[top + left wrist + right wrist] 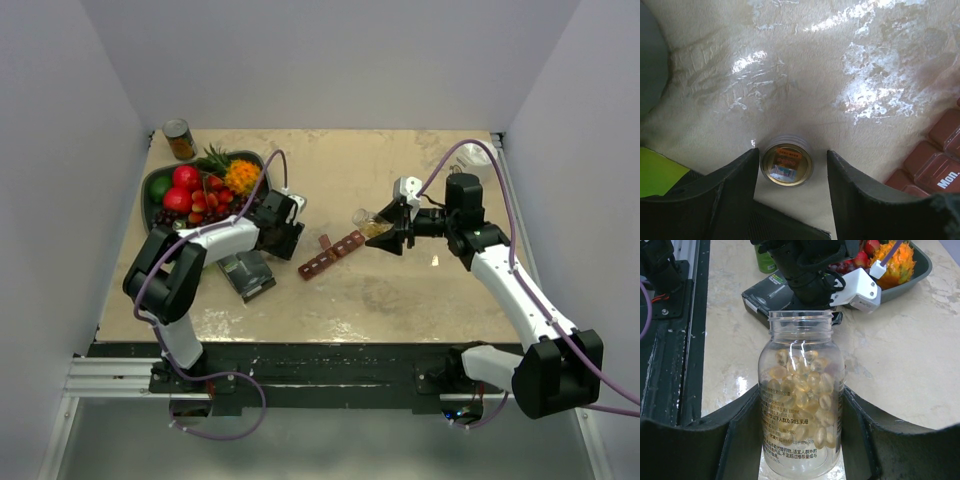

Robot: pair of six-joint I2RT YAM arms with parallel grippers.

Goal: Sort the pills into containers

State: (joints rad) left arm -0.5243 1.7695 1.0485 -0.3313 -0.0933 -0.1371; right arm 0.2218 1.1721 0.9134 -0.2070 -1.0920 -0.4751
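My right gripper (388,232) is shut on a small clear bottle (801,405) with no cap on it. Yellowish pills (807,385) fill its middle. In the top view the bottle (368,221) hangs tilted, mouth to the left, just beyond the right end of the dark red containers strip (333,254). My left gripper (792,155) stands open over a round ridged cap (787,164) lying on the table. The left finger is almost against the cap and the right one is clearly apart from it. A corner of the containers (935,165) shows at the right of the left wrist view.
A dark fruit bowl (153,186) sits at the back left, with a tin can (179,139) behind it. A black box (247,275) lies near the left arm. The left arm's wrist (805,270) is straight ahead of the bottle's mouth.
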